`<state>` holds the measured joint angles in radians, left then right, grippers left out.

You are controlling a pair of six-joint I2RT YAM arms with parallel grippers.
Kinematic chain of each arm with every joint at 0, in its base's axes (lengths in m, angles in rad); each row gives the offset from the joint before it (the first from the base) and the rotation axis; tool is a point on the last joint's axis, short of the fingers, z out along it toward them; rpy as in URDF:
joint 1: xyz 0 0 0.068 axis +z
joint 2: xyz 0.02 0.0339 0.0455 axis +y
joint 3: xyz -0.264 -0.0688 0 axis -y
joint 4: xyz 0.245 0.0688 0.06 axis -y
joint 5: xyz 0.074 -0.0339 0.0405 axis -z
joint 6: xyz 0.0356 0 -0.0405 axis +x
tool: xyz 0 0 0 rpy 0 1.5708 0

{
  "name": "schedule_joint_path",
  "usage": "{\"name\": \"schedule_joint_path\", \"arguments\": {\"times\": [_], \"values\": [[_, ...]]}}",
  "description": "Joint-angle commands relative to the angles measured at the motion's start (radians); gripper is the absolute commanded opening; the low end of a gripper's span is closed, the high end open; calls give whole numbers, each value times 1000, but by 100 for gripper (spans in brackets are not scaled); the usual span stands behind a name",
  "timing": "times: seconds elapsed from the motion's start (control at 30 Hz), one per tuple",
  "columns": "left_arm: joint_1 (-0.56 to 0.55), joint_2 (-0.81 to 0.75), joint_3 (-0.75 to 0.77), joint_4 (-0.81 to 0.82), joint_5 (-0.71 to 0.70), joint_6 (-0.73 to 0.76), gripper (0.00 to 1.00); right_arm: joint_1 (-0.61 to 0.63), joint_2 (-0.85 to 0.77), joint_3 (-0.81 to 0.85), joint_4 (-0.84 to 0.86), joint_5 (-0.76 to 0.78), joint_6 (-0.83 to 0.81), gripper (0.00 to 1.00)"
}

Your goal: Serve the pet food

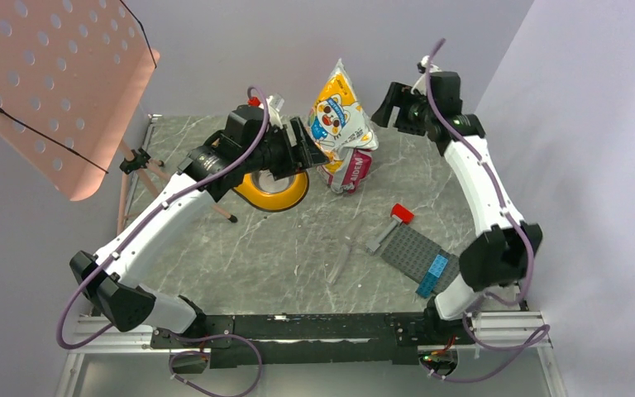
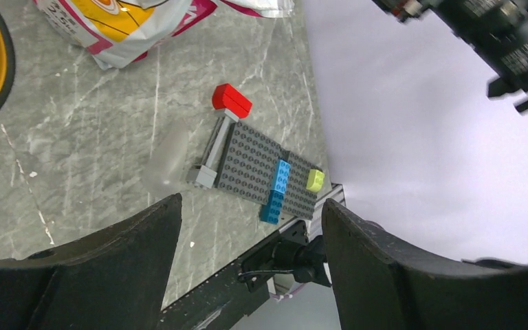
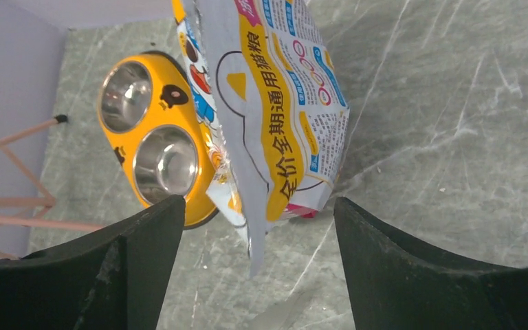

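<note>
Glossy cartoon-cat pet food bag [image 1: 343,124] upright, beside yellow bowl [image 1: 285,198].

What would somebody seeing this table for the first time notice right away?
The glossy cartoon-cat pet food bag stands on end at the far middle of the marble table. Just left of it, the yellow double bowl is partly hidden under the left arm; its steel cups look empty in the right wrist view. A big pink perforated panel looms at the upper left.
</note>
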<state>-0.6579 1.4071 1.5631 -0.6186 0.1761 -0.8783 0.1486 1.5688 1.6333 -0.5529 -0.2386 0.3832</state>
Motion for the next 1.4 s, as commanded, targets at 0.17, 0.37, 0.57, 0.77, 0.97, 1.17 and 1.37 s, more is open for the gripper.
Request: {"name": "schedule_joint_path", "arguments": {"times": [0.17, 0.37, 0.57, 0.77, 0.97, 1.17, 1.37], "values": [[0, -42, 17, 2, 17, -5, 78, 79, 169, 167, -153, 38, -112, 64], [1, -22, 44, -16, 6, -17, 78, 190, 209, 219, -227, 161, -161, 28], [48, 68, 113, 18, 28, -173, 71, 284, 124, 150, -239, 263, -126, 0], [83, 222, 266, 68, 40, -267, 66, 360, 34, 111, -265, 286, -50, 0], [84, 344, 432, 19, 8, -184, 63, 413, -88, 5, -235, 246, 69, 0], [69, 349, 406, -10, -26, -49, 57, 433, -185, -132, -158, 148, 152, 0], [54, 292, 341, 2, -24, 136, 66, 433, -193, -148, -164, 108, 162, 0]]}}
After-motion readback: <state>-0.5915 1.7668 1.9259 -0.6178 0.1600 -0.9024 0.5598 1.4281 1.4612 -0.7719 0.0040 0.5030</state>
